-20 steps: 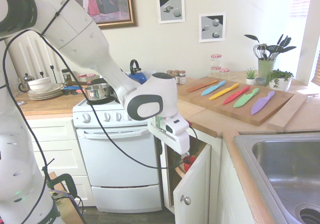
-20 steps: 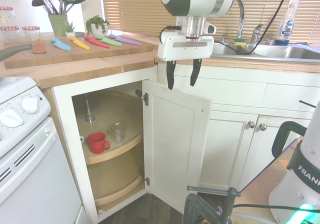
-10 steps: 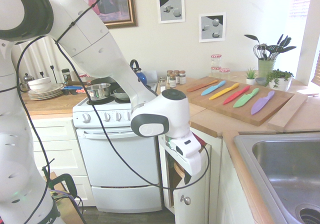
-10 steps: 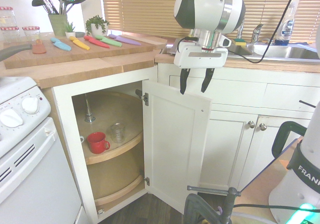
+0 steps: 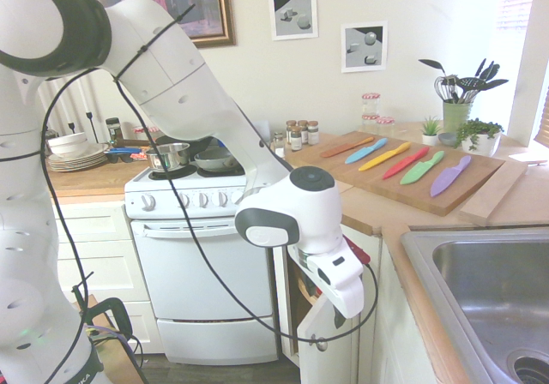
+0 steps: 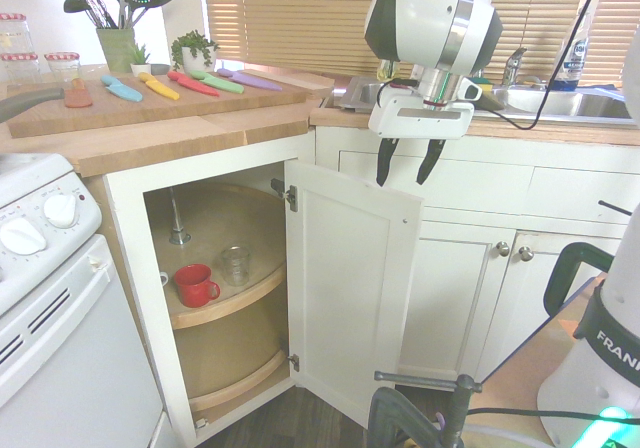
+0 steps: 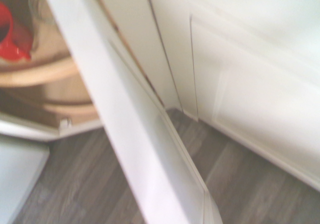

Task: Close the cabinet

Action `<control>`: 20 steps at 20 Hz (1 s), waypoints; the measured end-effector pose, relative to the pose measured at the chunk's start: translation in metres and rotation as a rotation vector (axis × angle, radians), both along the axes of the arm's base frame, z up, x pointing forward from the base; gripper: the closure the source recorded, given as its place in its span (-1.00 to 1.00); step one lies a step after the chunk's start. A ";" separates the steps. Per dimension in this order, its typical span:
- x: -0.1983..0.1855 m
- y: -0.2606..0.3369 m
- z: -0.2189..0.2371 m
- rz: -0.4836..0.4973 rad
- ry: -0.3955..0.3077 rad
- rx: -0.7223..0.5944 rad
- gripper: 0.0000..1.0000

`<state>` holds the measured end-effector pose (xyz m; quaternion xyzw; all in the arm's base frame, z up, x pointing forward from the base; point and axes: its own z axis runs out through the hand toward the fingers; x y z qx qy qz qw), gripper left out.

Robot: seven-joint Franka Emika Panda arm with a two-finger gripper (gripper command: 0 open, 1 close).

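- Gripper (image 6: 406, 165) hangs in the upper right of the second exterior view, fingers spread apart and holding nothing, pointing steeply down just above the top edge of the open door (image 6: 352, 288).
- Its place over the door's free outer corner looks chosen so that it can get behind the panel and push it toward the cabinet (image 6: 135, 228); that is a judgement, since no contact shows yet.
- Cabinet sits at the centre left of that view, under the wooden counter (image 6: 190, 133), next to the white oven (image 6: 60, 328) at lower left.
- Door is a tall upright panel, long axis vertical, hinged on its left edge in this view and swung out toward the camera, roughly square to the cabinet front.
- Inside, curved wooden shelves (image 6: 225, 308) hold a red mug (image 6: 193, 285) and a clear glass (image 6: 235, 265).
- First exterior view shows the door edge-on at lower centre, with its small round knob (image 5: 319, 345) facing out, below the wrist.
- Wrist view, blurred, looks down along the door's top edge to the grey floor (image 7: 75, 184).
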<state>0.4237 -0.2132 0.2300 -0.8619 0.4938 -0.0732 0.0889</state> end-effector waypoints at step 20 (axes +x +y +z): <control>0.039 -0.029 -0.035 0.006 -0.037 0.054 -1.00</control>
